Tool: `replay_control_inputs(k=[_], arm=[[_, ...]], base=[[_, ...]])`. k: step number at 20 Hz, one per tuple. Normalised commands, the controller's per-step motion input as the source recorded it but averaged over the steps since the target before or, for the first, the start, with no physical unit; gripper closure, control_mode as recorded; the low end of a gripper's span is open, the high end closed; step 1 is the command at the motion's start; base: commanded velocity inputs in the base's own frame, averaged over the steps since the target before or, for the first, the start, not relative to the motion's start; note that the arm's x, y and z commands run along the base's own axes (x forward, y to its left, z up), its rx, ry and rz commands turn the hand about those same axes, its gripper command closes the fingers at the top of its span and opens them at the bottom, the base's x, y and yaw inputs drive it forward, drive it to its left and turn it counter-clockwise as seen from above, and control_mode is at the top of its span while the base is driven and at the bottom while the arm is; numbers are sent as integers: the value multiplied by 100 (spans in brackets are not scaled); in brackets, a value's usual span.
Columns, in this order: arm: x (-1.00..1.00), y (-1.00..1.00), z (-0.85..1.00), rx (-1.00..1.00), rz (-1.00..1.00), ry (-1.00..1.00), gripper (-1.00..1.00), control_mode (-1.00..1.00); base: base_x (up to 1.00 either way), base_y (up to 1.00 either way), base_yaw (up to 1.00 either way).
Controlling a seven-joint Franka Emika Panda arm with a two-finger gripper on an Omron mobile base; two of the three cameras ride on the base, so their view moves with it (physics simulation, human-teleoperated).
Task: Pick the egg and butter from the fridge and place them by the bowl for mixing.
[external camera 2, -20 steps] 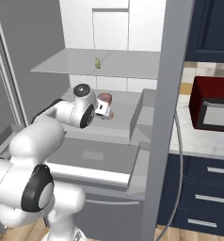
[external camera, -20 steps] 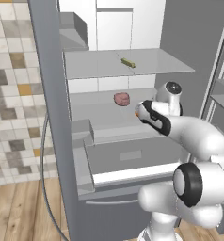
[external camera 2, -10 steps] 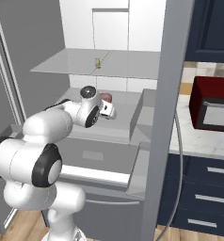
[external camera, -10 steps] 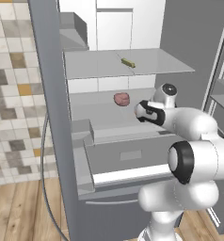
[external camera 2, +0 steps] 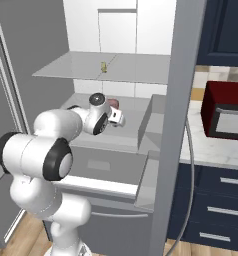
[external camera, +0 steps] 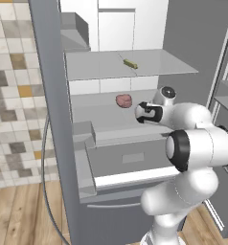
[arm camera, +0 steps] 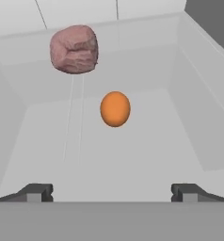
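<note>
The small orange-brown egg (arm camera: 115,108) lies on the pale grey middle shelf (external camera: 104,115) of the tall grey fridge (external camera: 53,119), near a lumpy pink meat-like piece (arm camera: 74,49). The gripper (arm camera: 112,192) points straight at it with jaws wide apart and empty (probably lined up to take it). The thin olive-yellow butter stick (external camera: 130,63) waits on the shelf above.

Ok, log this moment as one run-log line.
phase: reaching for egg | gripper: open, empty | egg: on fridge shelf, beside pink lump | butter: upper shelf

The arm hides the egg (arm camera: 115,108) in both base views
</note>
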Motion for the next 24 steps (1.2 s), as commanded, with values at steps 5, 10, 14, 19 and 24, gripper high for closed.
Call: replay_control_inputs(k=[5, 10, 14, 19, 24], arm=[[35, -1, -23, 0, 0, 0, -100, -100], [32, -3, -25, 0, 0, 0, -100, -100], [34, -5, -16, 0, 0, 0, -100, -100], [34, -5, -14, 0, 0, 0, -100, -100], [39, -1, -14, 0, 0, 0, -100, -100]], base=[[0, 0, 0], [0, 0, 0], [0, 0, 0], [0, 0, 0], [0, 0, 0]])
